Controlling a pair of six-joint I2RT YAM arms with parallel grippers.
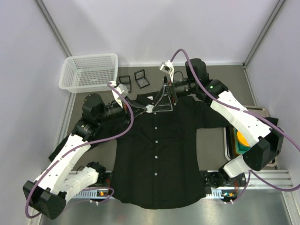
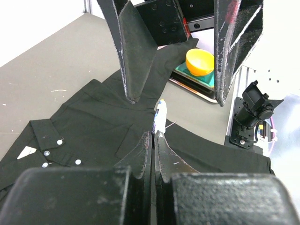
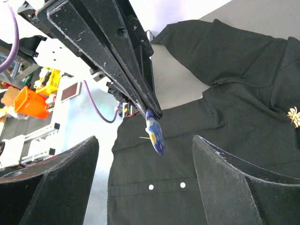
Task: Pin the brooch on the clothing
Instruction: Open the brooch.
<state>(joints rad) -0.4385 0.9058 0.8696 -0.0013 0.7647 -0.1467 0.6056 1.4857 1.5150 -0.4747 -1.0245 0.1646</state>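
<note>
The clothing [image 1: 157, 154] is a black button-up shirt with white buttons, lying flat on the table with its collar toward the far side. My left gripper [image 2: 153, 135] is shut on the brooch [image 3: 154, 132], a small blue and yellow oval disc held edge-on above the shirt's chest, with a thin pin sticking out of its back. From above, the brooch [image 1: 149, 108] hangs just below the collar at the left gripper [image 1: 140, 107]. My right gripper [image 3: 146, 140] stands open, one finger on each side of the brooch and clear of it, and shows in the top view near the collar [image 1: 168, 99].
A white mesh basket [image 1: 89, 70] stands at the far left, with two small black boxes [image 1: 133, 80] beside it. A tray with an orange bowl [image 2: 200, 61] lies at the right of the shirt. A small gold ornament [image 3: 295, 115] sits on the shirt.
</note>
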